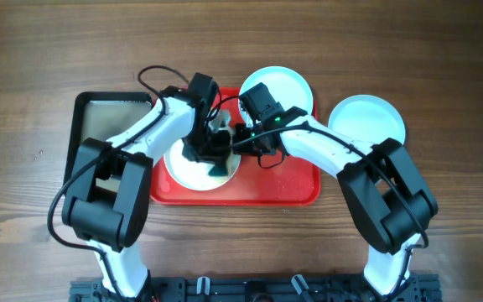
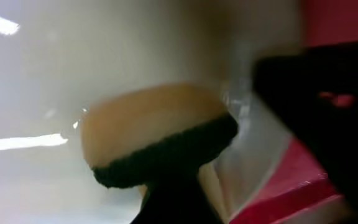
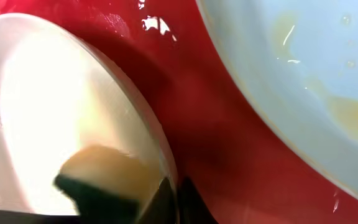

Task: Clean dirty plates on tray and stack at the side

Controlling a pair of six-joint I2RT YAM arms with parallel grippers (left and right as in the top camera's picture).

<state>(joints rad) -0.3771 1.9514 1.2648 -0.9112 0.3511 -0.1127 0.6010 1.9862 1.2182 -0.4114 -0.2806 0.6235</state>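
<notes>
Jaws of the left gripper (image 1: 214, 158) pinched a sponge (image 2: 154, 124), as far as the blurred wrist view showed, pressing it on the near plate (image 1: 183, 172) in the near left of the tray (image 1: 296, 189). The right gripper (image 3: 171, 198) had its jaws closed down on that plate's right rim. A bare red strip parted it from the smeared far plate (image 3: 278, 74), which overhung the tray's far rim. A third plate (image 1: 367, 122) sat on the table (image 1: 443, 67) just right of the tray, and a black tray (image 1: 111, 126) lay just left.
</notes>
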